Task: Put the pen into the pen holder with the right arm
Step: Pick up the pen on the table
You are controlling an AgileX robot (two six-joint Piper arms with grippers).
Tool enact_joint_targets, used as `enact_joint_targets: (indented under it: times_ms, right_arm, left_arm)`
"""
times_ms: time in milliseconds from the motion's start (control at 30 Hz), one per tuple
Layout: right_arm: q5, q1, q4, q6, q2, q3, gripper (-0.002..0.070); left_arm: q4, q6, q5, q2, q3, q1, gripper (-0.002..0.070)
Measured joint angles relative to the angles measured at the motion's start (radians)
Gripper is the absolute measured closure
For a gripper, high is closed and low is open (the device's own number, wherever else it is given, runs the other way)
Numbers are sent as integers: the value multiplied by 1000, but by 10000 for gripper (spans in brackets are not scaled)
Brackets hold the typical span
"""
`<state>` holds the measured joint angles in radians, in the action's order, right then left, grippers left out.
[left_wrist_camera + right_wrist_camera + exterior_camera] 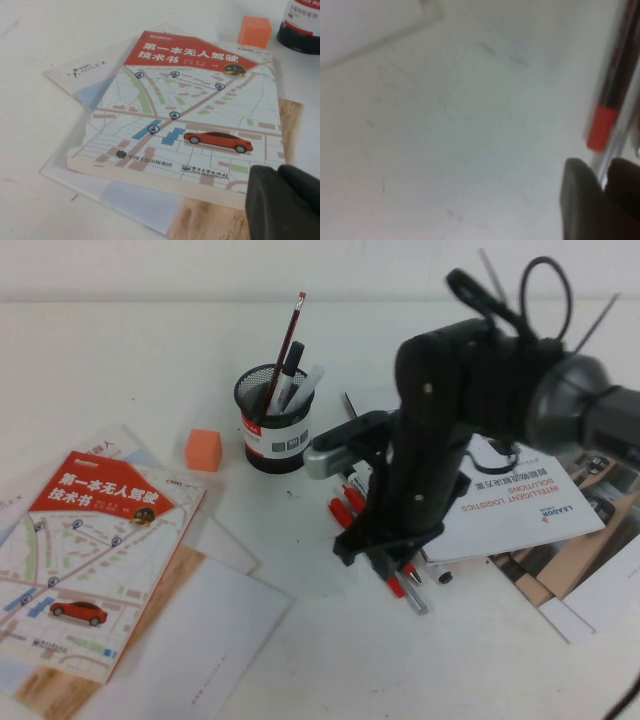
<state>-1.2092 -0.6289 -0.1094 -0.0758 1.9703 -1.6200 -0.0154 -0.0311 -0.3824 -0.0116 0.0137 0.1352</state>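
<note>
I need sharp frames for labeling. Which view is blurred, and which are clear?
Right wrist view: strongly blurred; the pen beside the right hand is smeared. Left wrist view: sharp; the book title is readable, left hand at the corner. High view: fairly sharp, pen holder casts a soft shadow.

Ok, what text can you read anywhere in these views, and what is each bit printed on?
"第一本无人驾驶技术书": red title banner of the map-cover book.
"AGILEX": white leaflet under the book.
"INTELLIGENT LOGISTICS SOLUTIONS": brochure, upside down in the high view.
Pen holder label: too blurred.
Book's small bottom print: too small.
Left gripper by the book, right gripper at the pen: no markings.
</note>
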Motion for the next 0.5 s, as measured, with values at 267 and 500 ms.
enact_joint_targets:
  times_ms: [267,500]
  right_arm:
    - [-3,-15,30,21,140,-137,422]
    - [-4,-15,44,24,209,-203,412]
  left_arm:
    - [0,0,0,0,0,0,678]
    - [0,0,0,0,0,0,678]
